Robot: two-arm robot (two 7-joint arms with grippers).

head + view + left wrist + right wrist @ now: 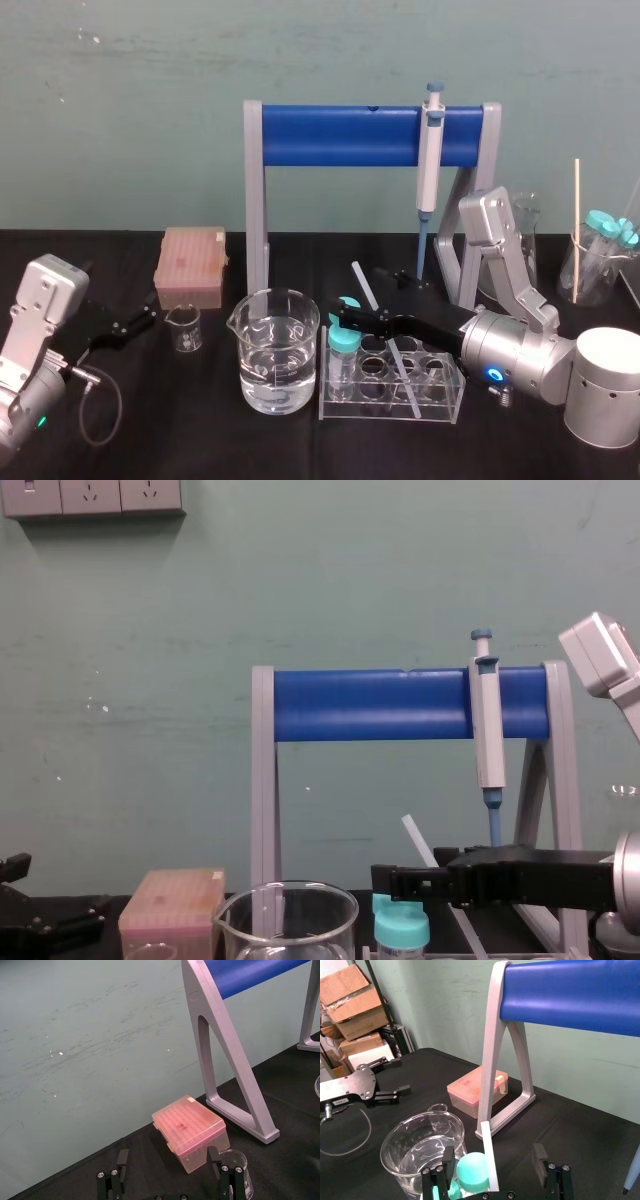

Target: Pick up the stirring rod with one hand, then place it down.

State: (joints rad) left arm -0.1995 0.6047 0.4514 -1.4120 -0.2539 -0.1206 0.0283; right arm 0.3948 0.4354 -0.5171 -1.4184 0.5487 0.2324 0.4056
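Rod (364, 285) leans tilted in rack (441, 402). Right end effector (493, 1152) released, fingers astride rod, not touching. Centre rod between pads, close gently, lift along its tilt. Left end effector (148, 316) released, parked far left.

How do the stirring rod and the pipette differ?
The stirring rod is plain whitish; the pipette is grey with a blue tip. The rod leans in the tube rack; the pipette hangs upright on the blue stand. The right claw straddles the rod, not the pipette; the left claw idles apart. Both are long and thin.
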